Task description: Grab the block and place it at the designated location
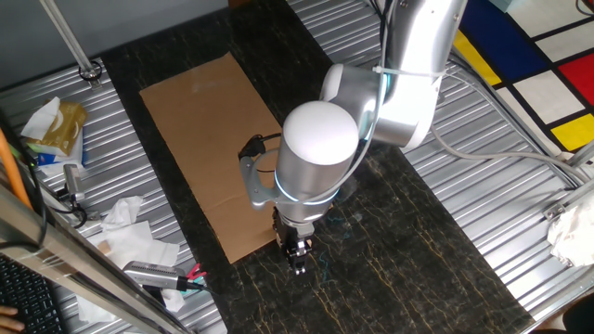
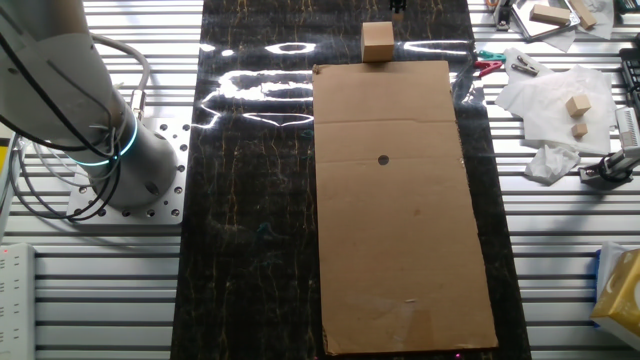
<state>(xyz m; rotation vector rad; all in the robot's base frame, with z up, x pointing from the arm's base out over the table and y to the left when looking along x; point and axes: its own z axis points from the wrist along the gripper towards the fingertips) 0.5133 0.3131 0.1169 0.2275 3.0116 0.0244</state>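
Judging by its look, the block [image 2: 377, 42] is light, stiff wood, best taken on two opposite flat faces. It rests on the dark counter [image 2: 250, 200], touching the far edge of the cardboard sheet [image 2: 400, 220]. Only the other fixed view shows it and the black dot [image 2: 384, 159]; one fixed view shows the end effector [image 1: 299, 260] low near the sheet's corner, but I cannot tell if its fingers are apart.

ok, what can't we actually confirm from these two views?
- Pincer state: in one fixed view it is small and dark against the tabletop; in the other fixed view the top edge crops it.
- The block: in one fixed view the arm's wrist hides it, so clearance from the pincer is unknown.
- The black dot: the arm covers it in one fixed view; it shows only in the other fixed view on the cardboard sheet.
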